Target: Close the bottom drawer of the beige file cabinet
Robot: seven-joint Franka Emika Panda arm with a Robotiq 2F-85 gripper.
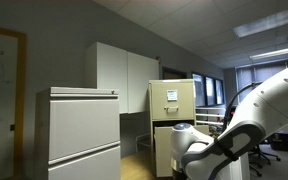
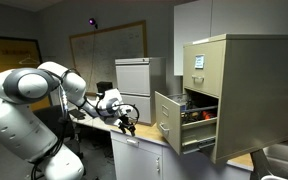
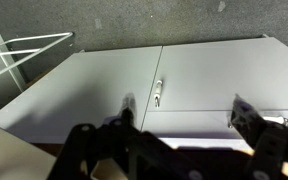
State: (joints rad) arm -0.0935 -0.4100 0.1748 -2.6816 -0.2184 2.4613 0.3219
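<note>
Dim, grainy views under bright ceiling panels (image 1: 269,22); blurred, shadowy wrist-view foreground.

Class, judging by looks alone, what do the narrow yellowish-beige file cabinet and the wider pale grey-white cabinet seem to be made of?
Yellowish-beige file cabinet: probably painted sheet metal; flat, thin-edged panels with a dull sheen, its open bottom drawer showing thin walls. Pale grey-white cabinet: likely painted metal too, smooth satin fronts; less certain.

Words to read: none.
Small white paper label (image 2: 198,61) on tall yellowish-beige metal cabinet (image 2: 249,95): too tiny to read.
</note>
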